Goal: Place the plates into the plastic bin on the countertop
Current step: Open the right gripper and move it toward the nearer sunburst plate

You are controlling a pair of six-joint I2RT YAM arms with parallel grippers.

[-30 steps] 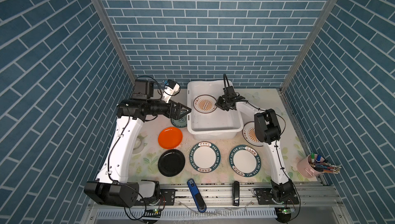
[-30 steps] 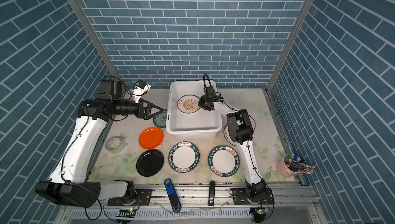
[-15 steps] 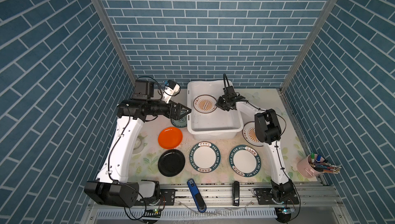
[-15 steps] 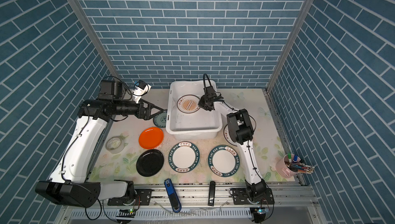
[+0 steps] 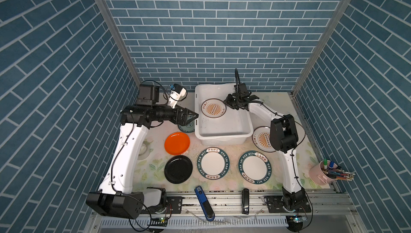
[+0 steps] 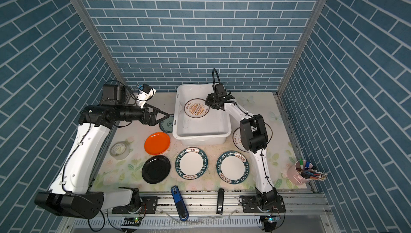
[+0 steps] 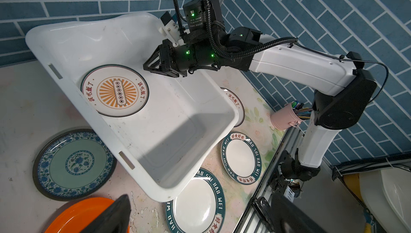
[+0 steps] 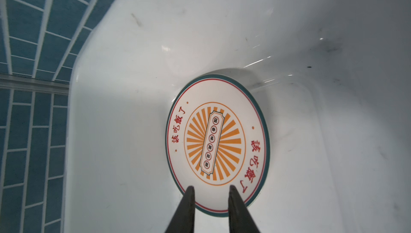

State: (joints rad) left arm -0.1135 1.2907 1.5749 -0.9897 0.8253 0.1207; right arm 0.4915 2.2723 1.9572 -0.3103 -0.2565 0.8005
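One sunburst plate lies inside the plastic bin, towards its far left corner. My right gripper hovers just over that plate's edge, its fingers a little apart and holding nothing. Left of the bin, my left gripper stands wide open above the small teal plate. On the countertop lie an orange plate, a black one and two teal-lettered ones. A second sunburst plate is partly hidden behind the right arm.
A tape roll lies at the left beside the left arm. A pink cup of pens stands at the right front. A blue tool and a black one rest on the grooved metal rail in front.
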